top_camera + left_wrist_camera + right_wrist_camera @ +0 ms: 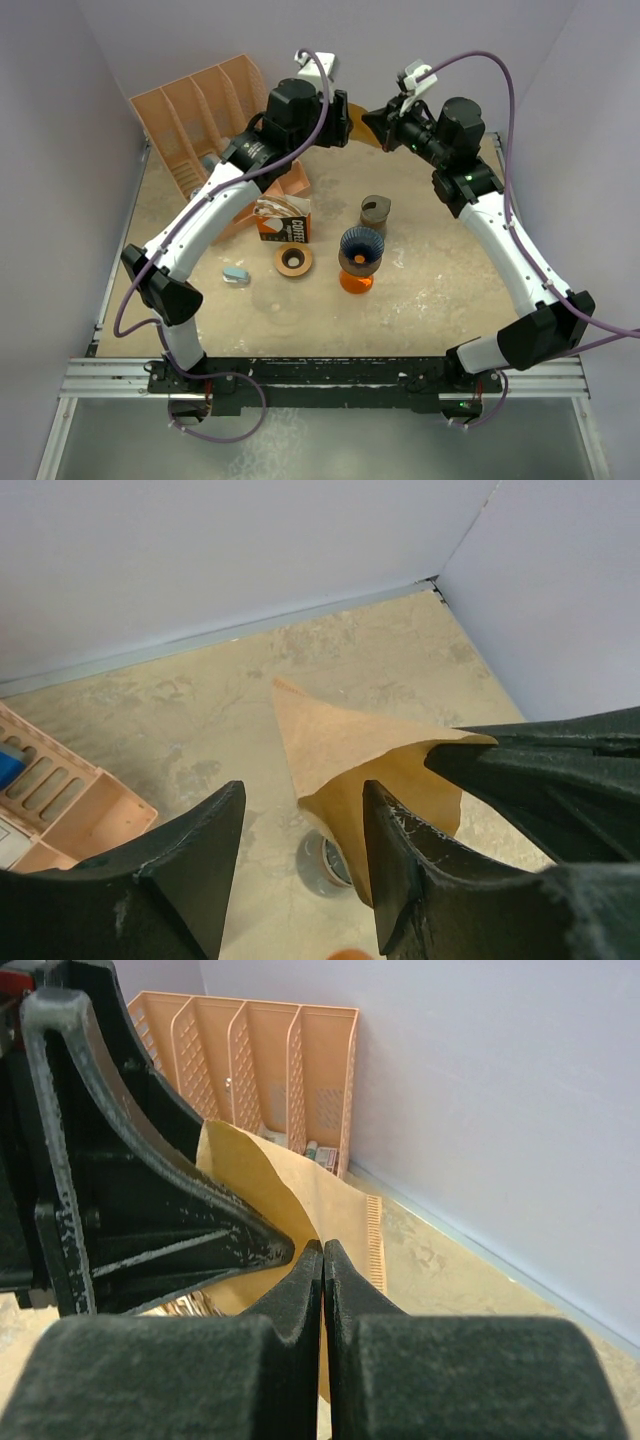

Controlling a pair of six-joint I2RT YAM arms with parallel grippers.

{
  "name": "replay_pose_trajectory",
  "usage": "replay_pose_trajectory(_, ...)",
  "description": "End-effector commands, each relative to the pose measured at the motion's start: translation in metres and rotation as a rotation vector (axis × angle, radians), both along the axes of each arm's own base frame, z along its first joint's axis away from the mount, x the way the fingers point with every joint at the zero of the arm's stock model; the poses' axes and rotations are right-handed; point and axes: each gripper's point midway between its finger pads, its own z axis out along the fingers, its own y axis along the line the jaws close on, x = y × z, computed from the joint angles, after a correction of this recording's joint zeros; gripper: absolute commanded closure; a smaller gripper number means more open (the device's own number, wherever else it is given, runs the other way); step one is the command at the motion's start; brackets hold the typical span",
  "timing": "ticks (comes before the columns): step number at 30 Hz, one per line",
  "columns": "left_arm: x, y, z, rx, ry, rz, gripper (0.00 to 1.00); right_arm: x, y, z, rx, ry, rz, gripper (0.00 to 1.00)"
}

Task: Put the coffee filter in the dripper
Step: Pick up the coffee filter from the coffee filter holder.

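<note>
**A:** Right hand (322, 1260): jaws pressed together, pinching the edge of the coffee filter (340, 745). The brown paper sits right in the seam between the fingertips.

**B:** Left hand (305, 792)?

**A:** Jaws apart, about mid-width, no grip visible. In the left wrist view the filter hangs just past them. Its lower part is hidden behind one finger (420, 870), and I can't tell whether that finger touches the paper.

**B:** Where's the filter overall?

**A:** In the air over the back of the desk (450, 290), between the two hands, which meet almost tip to tip. One pointed corner aims away from the left wrist camera. The paper looks partly spread near the right hand's pinch.

**B:** Dripper?

**A:** Dripper (361, 245) is blue and ribbed, upright on an orange stand (356, 282) at mid-desk. It's well apart from the filter, nearer the arm bases. The filter is not yet in it.

**B:** Anything around it?

**A:** Top view:
- Grey cup (375, 212) just behind the dripper.
- Brown ring (293, 260) flat on the desk to its left.
- Coffee box (283, 222) behind the ring.
- Orange file rack (200, 110) in the back left corner.
- Small pale blue item (236, 274) left of the ring, too small to identify.
</note>
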Motion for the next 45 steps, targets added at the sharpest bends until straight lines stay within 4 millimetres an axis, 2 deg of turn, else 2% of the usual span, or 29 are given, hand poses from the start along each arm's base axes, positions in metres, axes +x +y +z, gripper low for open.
replay_pose_trajectory(1, -0.009, -0.005, 0.02, -0.054, -0.037, -0.038, 0.52, -0.013, -0.009, 0.051, 0.051, -0.129, -0.033, 1.0)
replay_pose_trajectory(10, -0.013, -0.014, 0.02, -0.101, -0.008, -0.07, 0.43, -0.018, -0.009, 0.053, 0.056, -0.145, -0.022, 1.0)
replay_pose_trajectory(21, -0.022, -0.031, 0.019, -0.173, 0.037, -0.151, 0.44, -0.02, -0.01, 0.05, 0.057, -0.14, -0.022, 1.0)
replay_pose_trajectory(36, -0.018, -0.019, 0.014, -0.144, 0.028, -0.125, 0.61, -0.019, -0.016, 0.054, 0.059, -0.136, -0.058, 1.0)
replay_pose_trajectory(45, -0.017, -0.014, 0.018, -0.153, 0.02, -0.128, 0.68, -0.017, -0.016, 0.05, 0.054, -0.126, -0.066, 1.0)
